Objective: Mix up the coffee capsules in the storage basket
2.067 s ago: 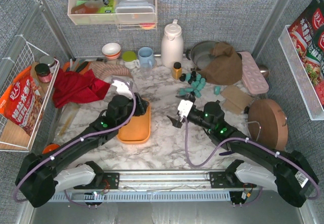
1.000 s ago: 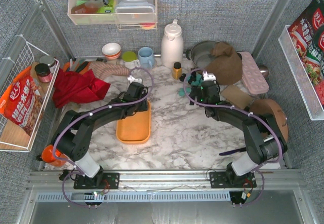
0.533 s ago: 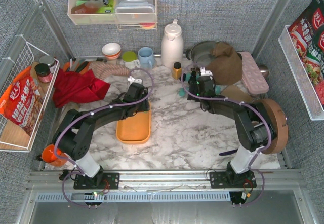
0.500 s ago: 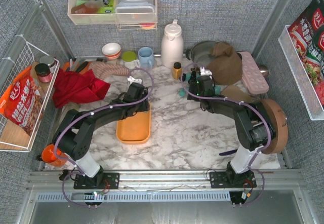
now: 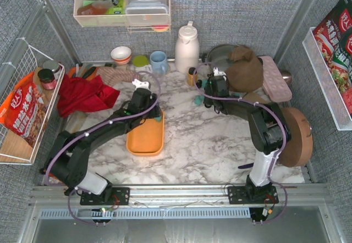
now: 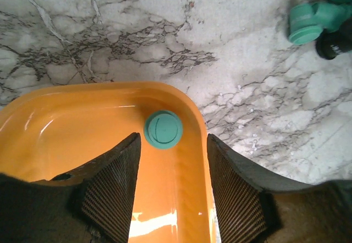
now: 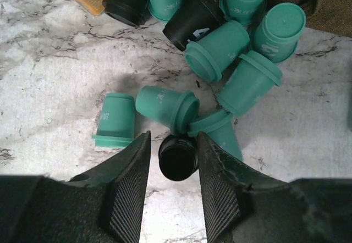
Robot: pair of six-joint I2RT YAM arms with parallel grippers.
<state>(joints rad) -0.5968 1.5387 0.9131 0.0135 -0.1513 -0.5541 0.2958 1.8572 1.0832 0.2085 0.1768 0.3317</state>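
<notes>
Item 1. Left tool (image 6: 172,139): we record its fingers spread, hanging over the far right corner of the storage basket (image 6: 66,127) and gripping nothing.

Item 2. Storage basket: orange tray lying flat on the marble tabletop (image 6: 264,89), left of centre. We find one teal capsule (image 6: 163,129) in it, flat end up, close to the corner wall and just ahead of the fingertips, apart from both.

Item 3. Small amber bottle (image 5: 192,76): upright at the back, near the right tool.

Item 4. Coffee capsules (image 7: 217,50): a loose heap on the tabletop to the right, well apart from the basket. They are mostly teal with a few black, some upright and some tipped over. One teal piece (image 7: 114,119) stands slightly off the heap's left side.

Item 5. Right tool (image 7: 173,144): lowered at the near edge of the heap, one finger either side of a black capsule (image 7: 177,158). The fingers sit very close to it, but we cannot tell whether they press it.
</notes>
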